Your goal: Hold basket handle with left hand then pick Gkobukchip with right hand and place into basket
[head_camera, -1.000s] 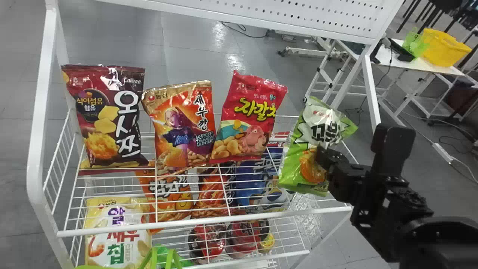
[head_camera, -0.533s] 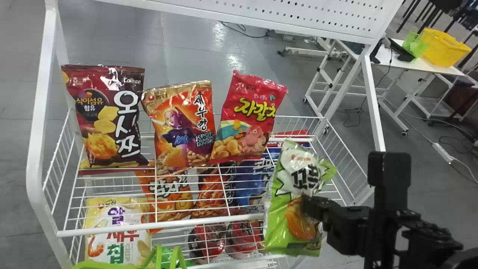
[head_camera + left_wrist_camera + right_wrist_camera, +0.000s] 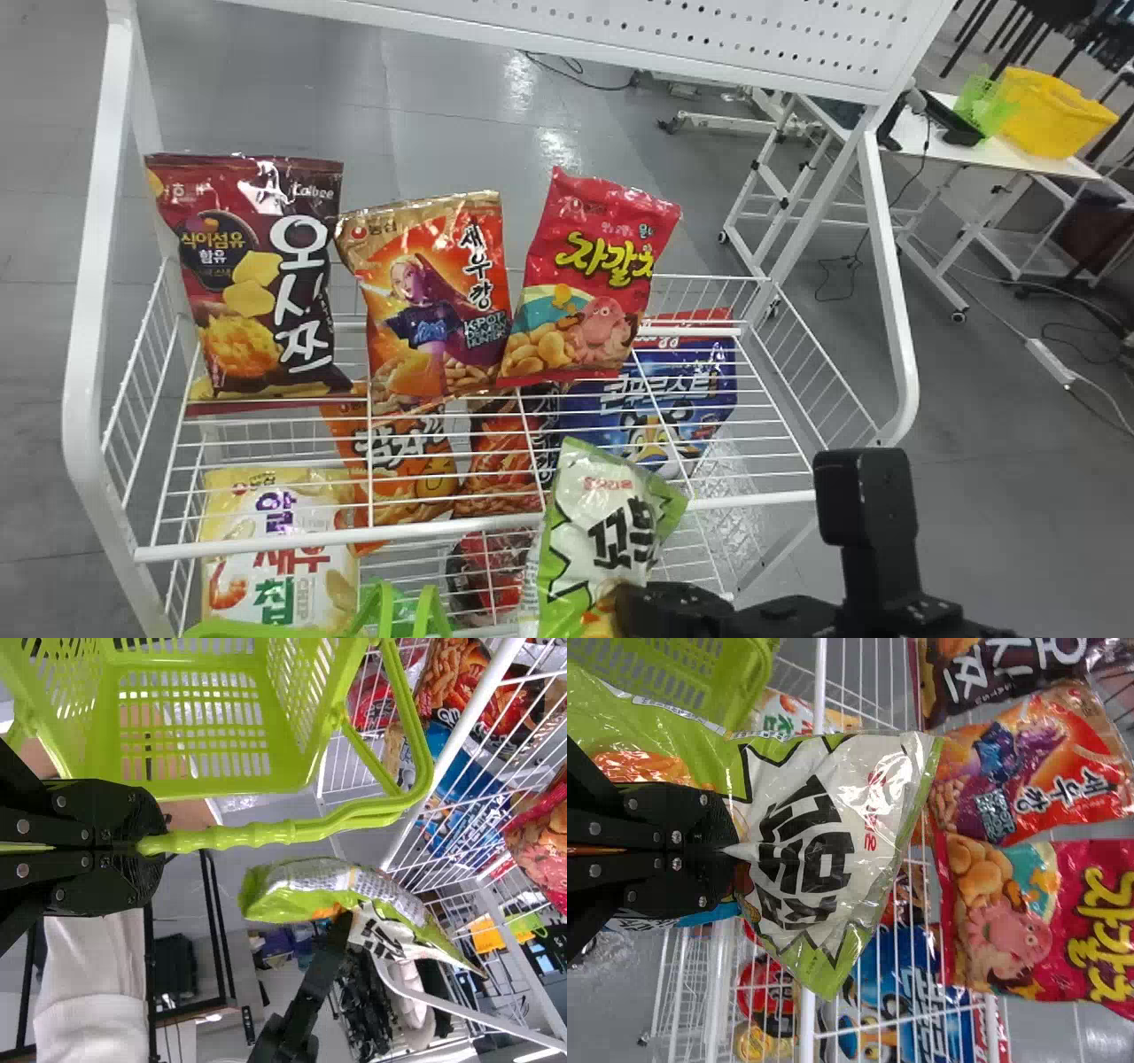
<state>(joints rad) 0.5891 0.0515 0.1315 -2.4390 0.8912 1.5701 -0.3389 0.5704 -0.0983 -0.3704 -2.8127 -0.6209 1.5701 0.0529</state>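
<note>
The left claw (image 3: 147,844) is closed around the green basket's (image 3: 221,789) handle (image 3: 266,835), which rises at bottom left. Bottom centre, the right claw (image 3: 625,606) pinches the green-and-white Gkobukchip bag (image 3: 611,532) tightly. Beyond, three snack bags (image 3: 434,310) stand on a wire rack (image 3: 266,543); upper right, a yellow basket (image 3: 1054,115) sits on a table (image 3: 1001,147).

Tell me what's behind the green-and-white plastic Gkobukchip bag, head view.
The Gkobukchip partly covers a blue plastic snack bag and the white wire rack; anything fully behind is hidden.
</note>
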